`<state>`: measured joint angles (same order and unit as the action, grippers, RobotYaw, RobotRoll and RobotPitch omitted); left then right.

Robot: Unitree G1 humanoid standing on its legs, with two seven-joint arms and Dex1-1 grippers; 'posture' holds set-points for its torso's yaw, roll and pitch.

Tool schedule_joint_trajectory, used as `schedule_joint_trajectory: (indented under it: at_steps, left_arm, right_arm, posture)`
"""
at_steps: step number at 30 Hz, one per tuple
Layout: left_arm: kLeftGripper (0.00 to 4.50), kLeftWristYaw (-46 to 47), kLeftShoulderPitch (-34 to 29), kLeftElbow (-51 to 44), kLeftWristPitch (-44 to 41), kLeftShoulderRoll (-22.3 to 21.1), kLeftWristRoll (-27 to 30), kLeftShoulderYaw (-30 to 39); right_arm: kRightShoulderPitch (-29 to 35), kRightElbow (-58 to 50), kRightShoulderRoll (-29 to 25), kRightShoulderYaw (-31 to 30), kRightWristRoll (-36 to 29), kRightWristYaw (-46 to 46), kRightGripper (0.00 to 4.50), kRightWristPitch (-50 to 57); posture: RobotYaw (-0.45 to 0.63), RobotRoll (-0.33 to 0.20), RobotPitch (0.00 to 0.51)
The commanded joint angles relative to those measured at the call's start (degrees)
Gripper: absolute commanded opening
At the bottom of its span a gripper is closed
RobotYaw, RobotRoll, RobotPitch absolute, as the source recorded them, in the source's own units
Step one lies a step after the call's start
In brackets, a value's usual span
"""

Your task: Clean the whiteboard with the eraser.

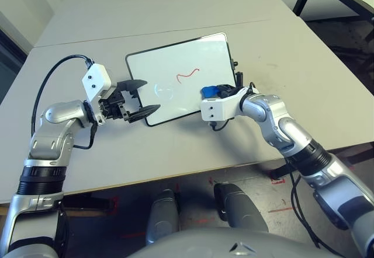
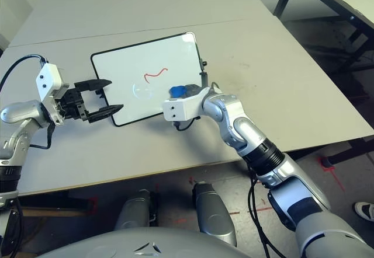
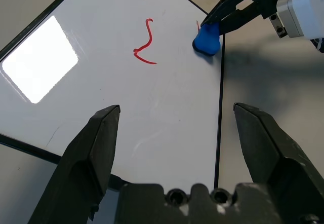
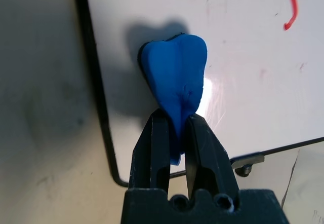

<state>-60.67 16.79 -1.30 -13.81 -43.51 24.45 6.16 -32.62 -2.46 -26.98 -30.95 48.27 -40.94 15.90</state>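
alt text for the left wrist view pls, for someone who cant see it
The other arm's black gripper holds a blue eraser at the edge of a whiteboard that bears a red squiggle and a small red mark beside the eraser. Nearer, the left gripper stands open over the board's edge.

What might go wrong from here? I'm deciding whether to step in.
The eraser is pinched by one end in the right gripper, so it could twist under pressure. The left gripper stands open, not clamping the whiteboard, so wiping the red squiggle might slide it.
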Motion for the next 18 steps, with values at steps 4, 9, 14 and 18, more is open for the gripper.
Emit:
schedule_joint_trajectory:
  at_steps: [4,9,14,18]
  left_arm:
    - [4.5,-0.24,-0.09,0.42,0.32,0.03,-0.96,-0.67]
    - [4.5,-0.37,0.11,0.7,0.43,0.12,-1.01,-0.9]
    - [4.5,-0.33,0.26,0.73,0.44,0.4,-0.98,-1.24]
    - [4.5,-0.38,0.31,0.76,0.45,0.49,-0.98,-1.23]
  right_arm:
    - [2.37,1.5,-3.34,1.78,1.0,-1.68,0.22,1.95]
    - [2.33,1.98,-4.4,3.93,1.11,-0.78,0.22,3.57]
    - [0.63,2.66,-3.84,5.5,0.64,0.15,0.22,4.74]
    - [-0.22,2.93,-3.74,5.94,0.52,0.54,0.22,4.92]
  posture:
    - [-0.13,0.0,0.131]
    - [-0.13,0.0,0.134]
    - [-0.14,0.0,0.134]
    - [-0.14,0.0,0.134]
